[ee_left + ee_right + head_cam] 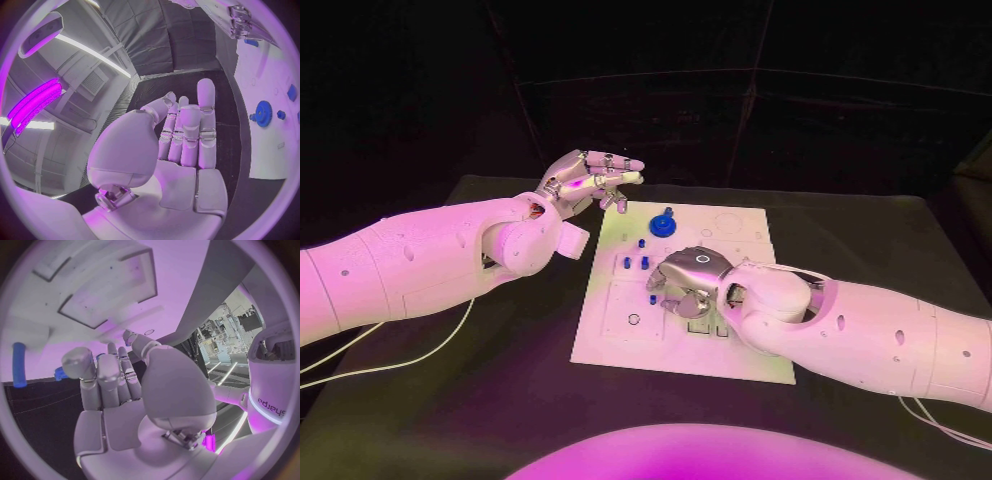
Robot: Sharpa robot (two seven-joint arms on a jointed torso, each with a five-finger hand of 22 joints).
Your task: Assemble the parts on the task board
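Black table [877,240] carries the white board [733,350], centred. Right hand [692,285] hovers low over its middle, fingers curled and part open, holding nothing. Left hand [589,180] floats off the far-left corner, loosely spread, empty. Blue gear [665,224] and pegs [635,262] look seated; more likely remains. "Sharpa" reads on the robot's casing.

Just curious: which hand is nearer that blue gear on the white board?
Left hand: raised just beyond the blue gear, off the board's far-left corner. Right hand sits over mid-board, farther.
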